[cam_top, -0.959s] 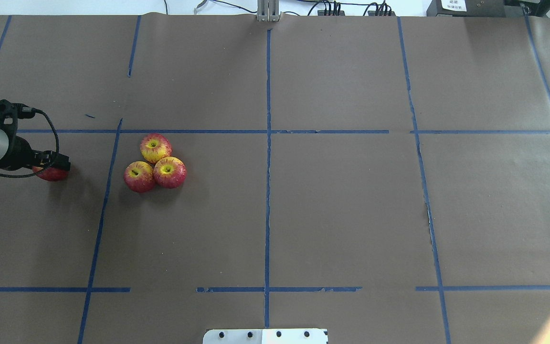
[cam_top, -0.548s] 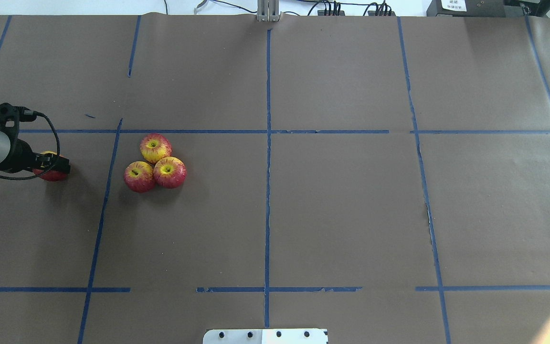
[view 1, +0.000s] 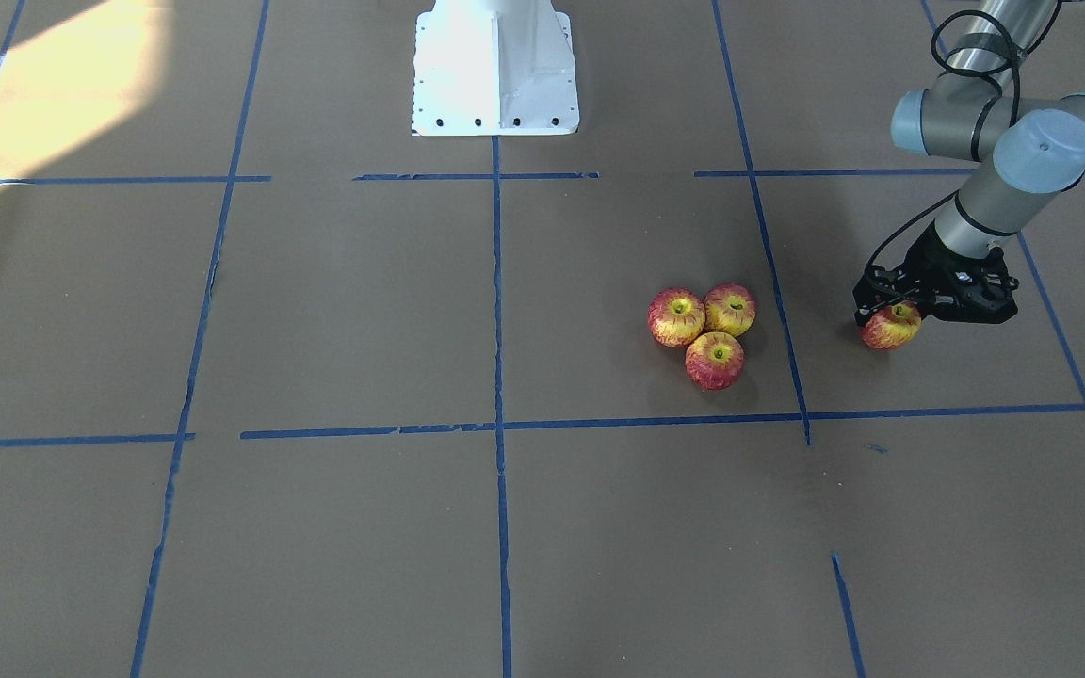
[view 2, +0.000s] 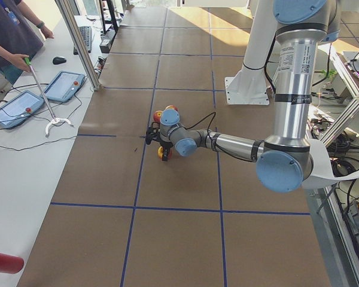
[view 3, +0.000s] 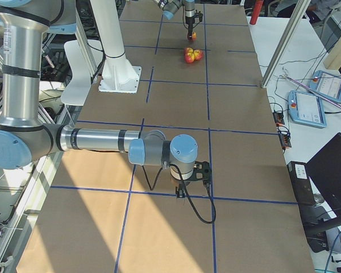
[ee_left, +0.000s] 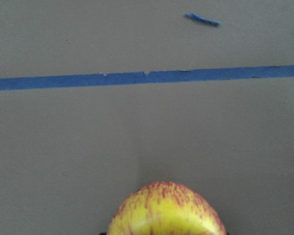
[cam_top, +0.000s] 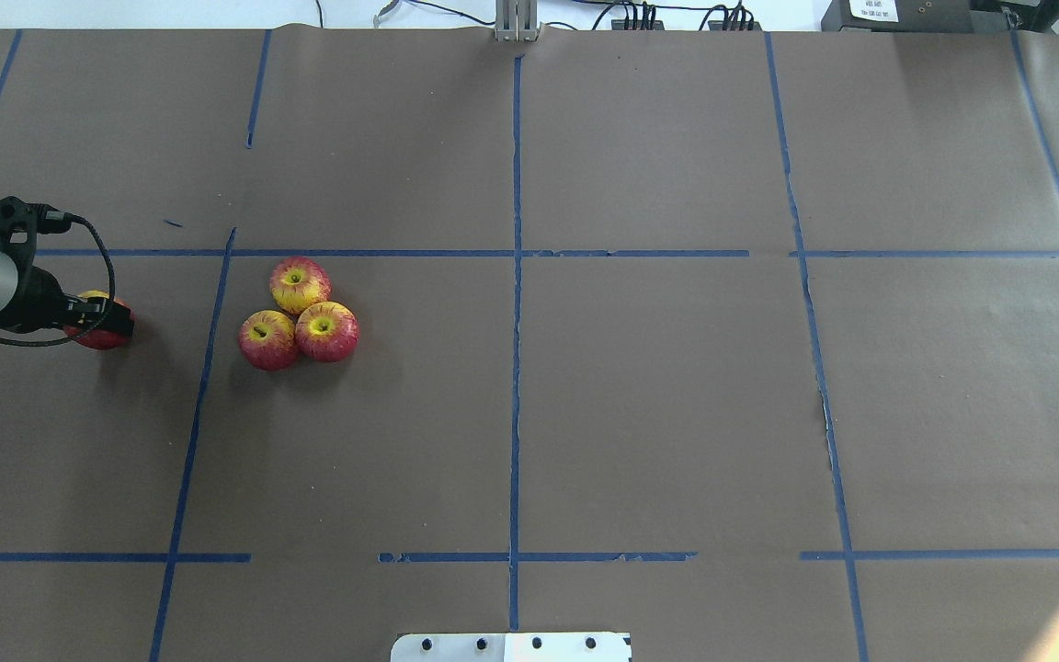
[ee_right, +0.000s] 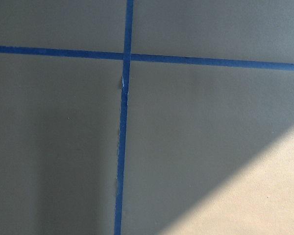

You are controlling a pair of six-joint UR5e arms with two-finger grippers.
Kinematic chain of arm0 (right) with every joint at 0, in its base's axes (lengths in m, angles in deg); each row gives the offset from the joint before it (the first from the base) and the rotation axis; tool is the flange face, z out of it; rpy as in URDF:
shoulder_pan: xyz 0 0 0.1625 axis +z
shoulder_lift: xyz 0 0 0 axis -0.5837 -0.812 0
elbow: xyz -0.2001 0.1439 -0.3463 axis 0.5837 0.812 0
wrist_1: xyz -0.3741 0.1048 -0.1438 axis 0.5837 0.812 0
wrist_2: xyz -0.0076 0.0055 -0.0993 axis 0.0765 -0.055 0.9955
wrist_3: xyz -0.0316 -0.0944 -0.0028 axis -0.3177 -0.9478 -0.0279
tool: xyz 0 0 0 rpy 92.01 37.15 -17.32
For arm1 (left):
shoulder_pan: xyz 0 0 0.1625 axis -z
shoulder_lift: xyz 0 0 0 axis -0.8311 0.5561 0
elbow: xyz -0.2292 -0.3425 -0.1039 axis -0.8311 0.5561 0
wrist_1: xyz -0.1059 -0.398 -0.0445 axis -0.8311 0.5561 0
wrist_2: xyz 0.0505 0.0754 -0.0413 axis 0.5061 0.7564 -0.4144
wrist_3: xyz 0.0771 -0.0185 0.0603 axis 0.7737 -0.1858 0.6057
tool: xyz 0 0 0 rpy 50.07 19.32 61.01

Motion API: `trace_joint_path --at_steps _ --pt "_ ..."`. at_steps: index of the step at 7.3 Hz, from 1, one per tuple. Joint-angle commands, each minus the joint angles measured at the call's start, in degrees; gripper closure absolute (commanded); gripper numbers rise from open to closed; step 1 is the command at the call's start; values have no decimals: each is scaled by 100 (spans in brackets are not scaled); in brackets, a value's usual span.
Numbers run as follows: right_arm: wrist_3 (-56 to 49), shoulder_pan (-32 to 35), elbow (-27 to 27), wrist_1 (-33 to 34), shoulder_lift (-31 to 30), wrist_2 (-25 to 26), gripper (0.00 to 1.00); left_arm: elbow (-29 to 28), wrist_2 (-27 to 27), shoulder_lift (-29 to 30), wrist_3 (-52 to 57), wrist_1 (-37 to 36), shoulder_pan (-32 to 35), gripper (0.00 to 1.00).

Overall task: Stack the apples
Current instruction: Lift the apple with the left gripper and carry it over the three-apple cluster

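The left gripper (view 1: 889,315) has shifted a little, so the fourth apple (view 1: 892,330) now shows its yellow top (hidden before). It squeezes that apple, well apart from the three apples (view 1: 715,360); stacking likely comes next.

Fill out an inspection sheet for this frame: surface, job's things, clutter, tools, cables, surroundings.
Surface: brown paper table, blue tape grid.
Job's things: three apples touching, none stacked; fourth apple apart from them.
Clutter: small tape scrap.
Tools: left tool around the fourth apple, grip unclear; right tool over bare paper, state unclear.
Cables: black cable looped at the left wrist.
Surroundings: operator and tablets beside the table.
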Motion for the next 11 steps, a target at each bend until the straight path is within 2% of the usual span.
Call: trace_joint_path --at_steps 1,4,7,10,11 --pt "-3 0 0 0 0 0 0 699 -197 -237 17 -268 85 89" --pt "-3 0 0 0 0 0 0 1711 -180 -11 26 -1926 279 89" --pt "5 0 0 0 0 0 0 1705 -119 1287 -18 -3395 270 89" --pt "-3 0 0 0 0 0 0 1188 -92 1958 -657 -3435 -80 89" --pt "-3 0 0 0 0 0 0 1143 73 2055 -851 -3435 -238 89"
